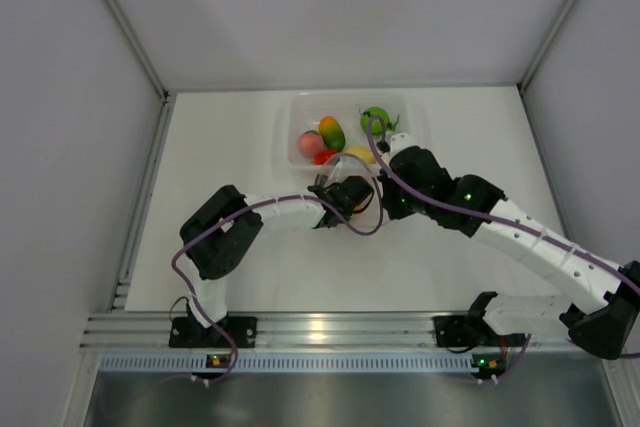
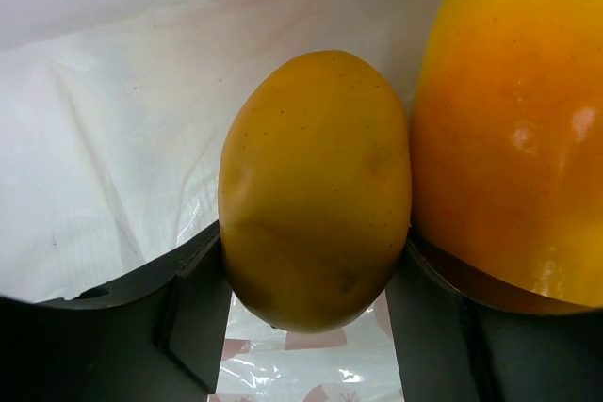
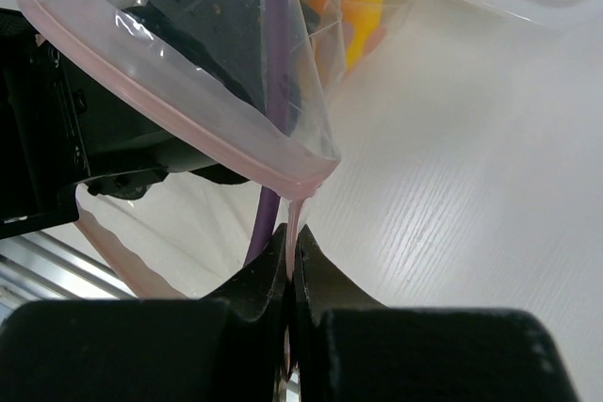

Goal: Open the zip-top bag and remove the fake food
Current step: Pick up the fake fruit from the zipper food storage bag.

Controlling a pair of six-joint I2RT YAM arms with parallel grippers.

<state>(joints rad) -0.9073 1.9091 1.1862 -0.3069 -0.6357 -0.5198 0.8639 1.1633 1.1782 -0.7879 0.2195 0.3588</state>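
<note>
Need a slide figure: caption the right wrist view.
Right tool pinches the zip-top bag by its pink zip strip, holding its mouth open around the left arm reaching inside.

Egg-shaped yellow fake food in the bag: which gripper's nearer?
Left. The left gripper clamps the egg-shaped yellow fake food between its jaws inside the zip-top bag. The right gripper is outside, pinching the pink zip strip.

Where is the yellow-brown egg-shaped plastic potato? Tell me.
In the left wrist view, the potato sits between the fingers of the left gripper, inside the clear crinkly zip-top bag, against a glossy orange-yellow fruit on its right.
</note>
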